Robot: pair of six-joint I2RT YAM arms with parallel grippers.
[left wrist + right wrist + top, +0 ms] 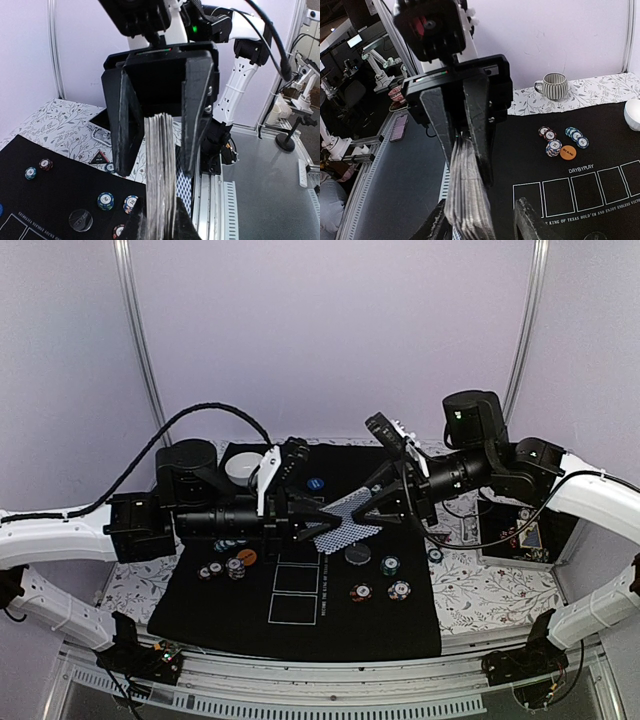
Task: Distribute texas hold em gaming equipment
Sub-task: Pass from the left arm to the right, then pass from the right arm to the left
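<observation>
Playing cards (160, 165): one deck held edge-on in mid-air. Its near end is clamped by the left pincer and its free end reaches between the jaws of the right pincer.
Left pincer (470, 160): closed on the deck, a finger pressed on each face.
Right pincer (158, 145): jaws stand apart, one on each side of the deck's free end, with a gap showing; no grip yet.
Chip stacks (228, 566): on the black mat (300, 635), below and outboard of the left pincer; a second group (395, 588) lies below the right pincer.
Button discs: the orange disc (246, 556) is beside the left pincer's chips, the blue disc (316, 482) is beyond both pincers, and the dark disc (358, 554) is just below them.
Triangle (100, 158): on the floral cloth (60, 125), off the mat, below and beside the right pincer.
Done, as judged: chips and discs appear shared out to two sides.
Remaining, as judged: no card lies on the white rectangles (557, 197), so dealing appears not yet begun.
</observation>
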